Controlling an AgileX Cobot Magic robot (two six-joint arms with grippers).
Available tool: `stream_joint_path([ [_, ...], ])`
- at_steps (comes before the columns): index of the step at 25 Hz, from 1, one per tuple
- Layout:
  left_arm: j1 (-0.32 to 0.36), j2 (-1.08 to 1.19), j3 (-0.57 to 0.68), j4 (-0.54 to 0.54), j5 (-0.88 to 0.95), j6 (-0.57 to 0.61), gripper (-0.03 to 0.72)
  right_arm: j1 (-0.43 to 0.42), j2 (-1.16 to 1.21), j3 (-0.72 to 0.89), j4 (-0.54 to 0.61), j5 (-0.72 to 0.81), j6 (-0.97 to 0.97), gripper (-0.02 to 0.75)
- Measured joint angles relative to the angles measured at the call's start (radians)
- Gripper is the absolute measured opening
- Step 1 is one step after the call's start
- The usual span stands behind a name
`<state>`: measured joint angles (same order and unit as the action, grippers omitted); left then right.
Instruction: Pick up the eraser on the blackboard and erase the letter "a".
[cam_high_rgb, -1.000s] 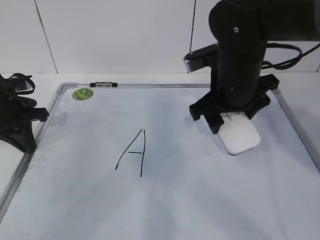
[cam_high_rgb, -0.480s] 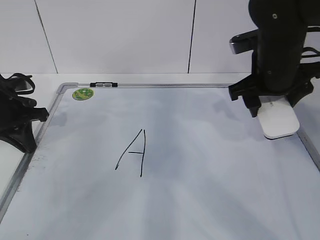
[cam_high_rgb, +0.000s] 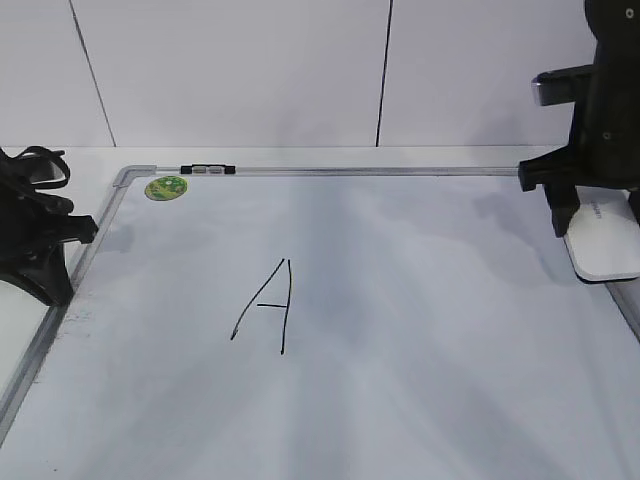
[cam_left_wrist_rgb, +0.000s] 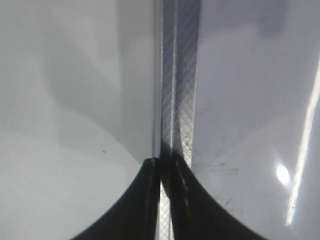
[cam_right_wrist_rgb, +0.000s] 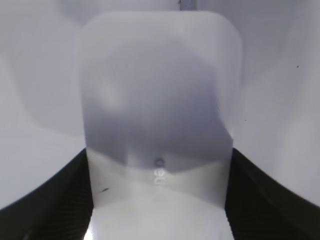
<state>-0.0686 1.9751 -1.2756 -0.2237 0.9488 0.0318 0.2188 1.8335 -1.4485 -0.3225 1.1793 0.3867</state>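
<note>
Eraser sits between the jaws of the right gripper at the far right edge of the blackboard, just over the grey frame on that side. The right wrist view confirms the hold: the white block fills the gap between the two dark fingers, which press on its long sides so the felt underside can face the board. That sideways clamp makes sense for wiping, since it leaves the flat face free.

Only a capital "A" shows on the board, near its middle and well apart from the eraser; no lowercase "a" can be seen anywhere in these views, so the wiping looks done, though that is a judgement. Holding the eraser out at the rim would suit setting it down clear of the remaining letter.

Left gripper rests at the left frame, its jaws drawn together on nothing, with the frame strip running beneath them; it appears to press on the frame to hold the board steady. A green magnet sits in the board's far left corner.
</note>
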Motion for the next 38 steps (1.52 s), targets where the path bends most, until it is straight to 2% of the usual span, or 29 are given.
stream_joint_path([
  [7,0.000,0.000,0.000,0.000,0.000,0.000,0.038,-0.044,0.102,-0.058,0.090,0.030,-0.112,0.564],
  [13,0.000,0.000,0.000,0.000,0.000,0.000,0.039,-0.051,0.177,-0.130,0.116,0.032,-0.156,0.564],
  [22,0.000,0.000,0.000,0.000,0.000,0.000,0.039,-0.160,0.205,-0.145,0.229,0.034,-0.222,0.564],
  [38,0.000,0.000,0.000,0.000,0.000,0.000,0.046,-0.164,0.205,-0.145,0.251,0.035,-0.249,0.564],
])
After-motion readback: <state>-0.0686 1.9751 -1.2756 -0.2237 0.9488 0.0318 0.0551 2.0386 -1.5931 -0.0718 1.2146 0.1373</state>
